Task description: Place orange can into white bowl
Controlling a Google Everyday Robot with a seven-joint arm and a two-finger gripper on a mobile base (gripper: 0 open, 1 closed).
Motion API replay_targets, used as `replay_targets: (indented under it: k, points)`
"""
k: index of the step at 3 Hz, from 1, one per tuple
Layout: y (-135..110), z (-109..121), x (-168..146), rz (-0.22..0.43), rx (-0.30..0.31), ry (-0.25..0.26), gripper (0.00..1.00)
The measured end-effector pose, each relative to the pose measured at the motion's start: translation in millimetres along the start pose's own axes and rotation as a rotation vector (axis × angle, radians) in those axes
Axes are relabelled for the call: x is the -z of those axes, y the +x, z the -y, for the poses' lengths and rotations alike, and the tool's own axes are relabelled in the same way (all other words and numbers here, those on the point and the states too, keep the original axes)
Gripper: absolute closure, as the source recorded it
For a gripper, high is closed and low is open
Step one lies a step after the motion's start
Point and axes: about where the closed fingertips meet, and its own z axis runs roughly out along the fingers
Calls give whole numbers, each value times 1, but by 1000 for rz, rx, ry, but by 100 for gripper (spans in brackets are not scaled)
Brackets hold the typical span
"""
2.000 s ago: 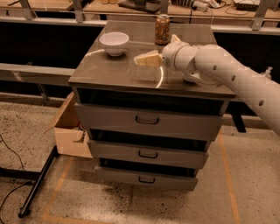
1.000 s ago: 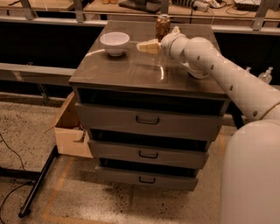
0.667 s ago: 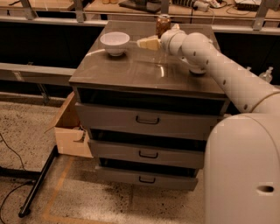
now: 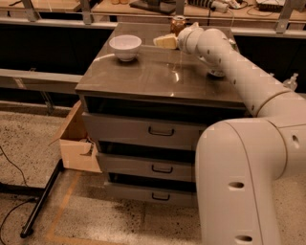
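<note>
The orange can (image 4: 178, 22) stands upright near the far edge of the cabinet top, partly hidden behind my wrist. The white bowl (image 4: 125, 47) sits empty at the far left of the cabinet top. My gripper (image 4: 164, 41) reaches across the top from the right, its pale fingers pointing left, just in front and left of the can, and right of the bowl. It holds nothing that I can see.
The grey drawer cabinet (image 4: 143, 81) has three handled drawers. An open cardboard box (image 4: 79, 143) sits on the floor at its left. A black stand leg (image 4: 40, 201) lies on the floor. A wooden bench with clutter (image 4: 158, 5) runs behind.
My arm has stretched further over the cabinet, and the gripper has moved back toward the can. The can and bowl have not moved.
</note>
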Motion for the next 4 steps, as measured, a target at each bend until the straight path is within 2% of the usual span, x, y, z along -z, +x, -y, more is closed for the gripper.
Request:
replay_targets:
  k: [2,4]
  points:
    - [-3,18,-23,9,-35,52,0]
    - [7,24,-44,-32,-82,105,0]
